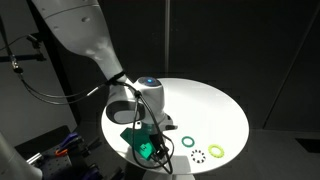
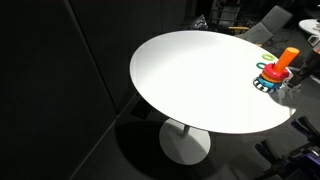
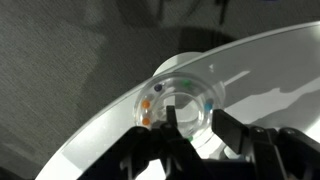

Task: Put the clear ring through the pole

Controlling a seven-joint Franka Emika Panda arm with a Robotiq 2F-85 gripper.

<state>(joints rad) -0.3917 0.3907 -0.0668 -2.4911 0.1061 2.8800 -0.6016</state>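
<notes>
Yet to be grasped and threaded onto the pole (image 2: 287,58): clear ring (image 1: 198,154) lying lower centre on the table (image 1: 215,100), beneath gripper (image 1: 152,146), fingers (image 3: 227,130) spread.

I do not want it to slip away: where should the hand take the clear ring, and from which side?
The clear ring lies flat on the white table, so probably from straight above, on its rim, with one finger inside the hole.
</notes>
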